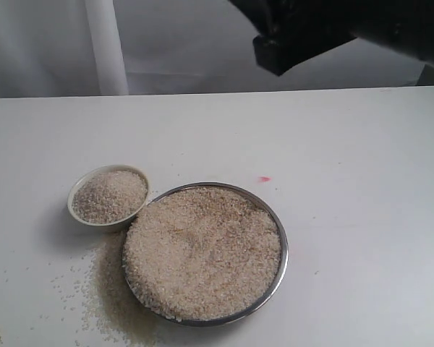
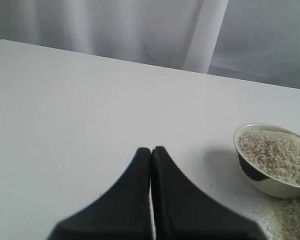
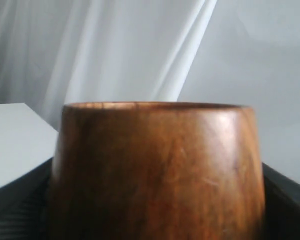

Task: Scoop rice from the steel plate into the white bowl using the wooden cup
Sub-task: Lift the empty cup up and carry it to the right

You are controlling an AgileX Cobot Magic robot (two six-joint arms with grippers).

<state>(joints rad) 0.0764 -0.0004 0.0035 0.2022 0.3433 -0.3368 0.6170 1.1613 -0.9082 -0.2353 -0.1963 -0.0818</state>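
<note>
The steel plate (image 1: 276, 278) lies near the table's front, heaped with rice (image 1: 202, 249). Touching its left rim stands the white bowl (image 1: 107, 196), (image 2: 272, 159), full of rice. The wooden cup (image 3: 157, 170) fills the right wrist view, upright, with my right gripper (image 3: 155, 210) shut on it, its black fingers (image 3: 285, 200) showing at both sides. The right arm (image 1: 333, 29) is high at the back right of the exterior view, far above the plate. My left gripper (image 2: 151, 152) is shut and empty, left of the bowl, and does not show in the exterior view.
Spilled rice (image 1: 112, 296) lies on the white table (image 1: 347, 159) in front of the bowl and beside the plate. A small pink mark (image 1: 264, 178) sits behind the plate. A white post (image 1: 105, 47) and a white curtain stand at the back.
</note>
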